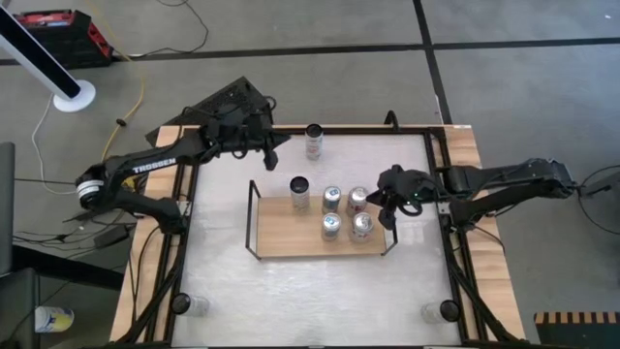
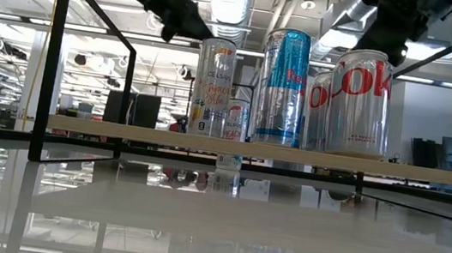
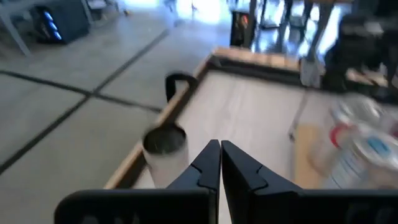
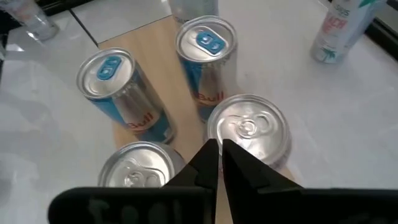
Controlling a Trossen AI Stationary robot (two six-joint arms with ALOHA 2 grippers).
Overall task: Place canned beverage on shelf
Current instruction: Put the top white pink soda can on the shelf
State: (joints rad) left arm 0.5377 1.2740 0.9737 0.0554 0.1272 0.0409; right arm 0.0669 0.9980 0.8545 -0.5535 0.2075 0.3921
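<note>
Hovering my left gripper (image 1: 274, 148) with fingers pressed together and empty, I eye the slim white printed can (image 1: 314, 142) beyond the wooden wire-framed shelf (image 1: 281, 237): rigid, slick, tippy; grip mid-body. My right gripper (image 1: 387, 202) is likewise clenched, empty, over the shelf's cans.

Shelf (image 1: 291, 237): low rack, light wooden board base, thin black wire frames at both ends; sits flat near table centre. Five cans stand upright on it, four on its right half. Far row: slim dark-topped can (image 1: 299, 191), blue-and-silver can (image 1: 331, 199), red-and-silver can (image 1: 357, 200). Near row: second blue-and-silver can (image 1: 331, 226), second red-and-silver can (image 1: 362, 225). Left end of board bare. One slim white can (image 1: 314, 141) stands upright off the shelf, beyond its far side; apparently pink lettering.
</note>
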